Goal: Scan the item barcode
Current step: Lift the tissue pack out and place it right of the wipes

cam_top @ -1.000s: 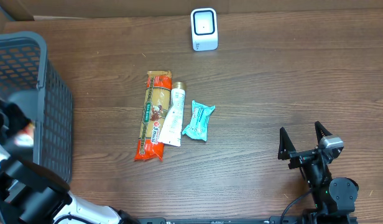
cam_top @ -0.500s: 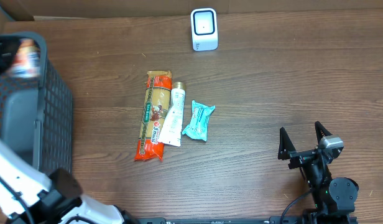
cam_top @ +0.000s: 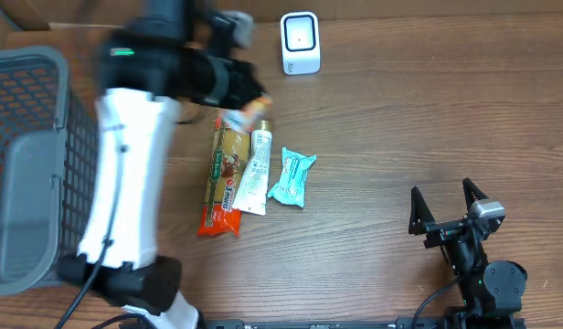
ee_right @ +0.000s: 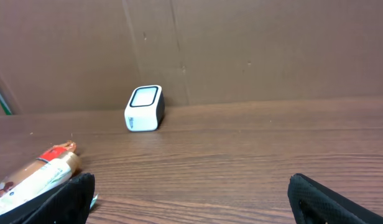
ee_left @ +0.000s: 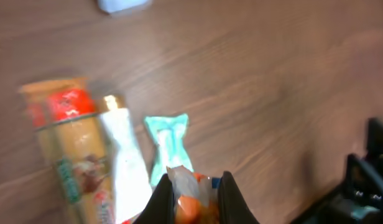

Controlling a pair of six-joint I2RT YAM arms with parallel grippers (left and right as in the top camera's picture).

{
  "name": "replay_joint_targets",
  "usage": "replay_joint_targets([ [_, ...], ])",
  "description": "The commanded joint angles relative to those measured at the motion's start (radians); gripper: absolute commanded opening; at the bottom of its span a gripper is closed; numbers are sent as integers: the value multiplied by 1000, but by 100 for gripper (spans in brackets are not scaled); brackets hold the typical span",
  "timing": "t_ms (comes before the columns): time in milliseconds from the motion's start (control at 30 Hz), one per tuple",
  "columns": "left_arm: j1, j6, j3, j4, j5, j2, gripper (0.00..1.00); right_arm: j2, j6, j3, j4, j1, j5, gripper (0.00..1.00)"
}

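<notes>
Basket: a grey mesh basket (cam_top: 26,155) stands at the far-left edge of the wooden table (cam_top: 400,110). What is in it cannot be made out.
Left arm: the white left arm (cam_top: 126,183) is blurred in the overhead view. It reaches from the near edge up across the table, just right of the basket.
Left claw state: the left gripper (cam_top: 248,95) has its jaws drawn tight together, pinching the small packet (ee_left: 193,191) between both fingers (ee_left: 160,200).
Task item location: the small packet is orange and white and is held in the air, clear of the table. It sits over the top ends of the long pack and the tube, to the left of the scanner and on its near side.
Barcode: not legible in any view.
Long pack: an orange-red long pack (cam_top: 222,178) lies flat, lengthwise toward the far edge.
Tube: a white tube (cam_top: 254,172) with a gold cap lies touching the long pack's right side.
Teal packet: a teal packet (cam_top: 292,177) lies just beside the tube — whether they touch cannot be told.
Scanner: the white scanner (cam_top: 300,42) stands upright near the far edge, in front of a cardboard wall (ee_right: 272,43).
Right claw state: the right gripper (cam_top: 446,208) sits at the near right, well apart from the items, with its jaws spread to full width — nothing is between them.
</notes>
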Motion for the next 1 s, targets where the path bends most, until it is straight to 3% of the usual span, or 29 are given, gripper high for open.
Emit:
replay_joint_targets([
  [0,-156,-97,-221,132,-95,-8,4,-12,2,-11,4,8,10,100],
  [167,-268,-177,-459,365,-95,-8,4,-12,2,-11,4,8,10,100],
  [367,-344,-232,-600,559,-111,-7,4,-12,2,-11,4,8,10,100],
  [967,-421,-344,-747,708,-147,85,4,-12,2,-11,4,8,10,100],
])
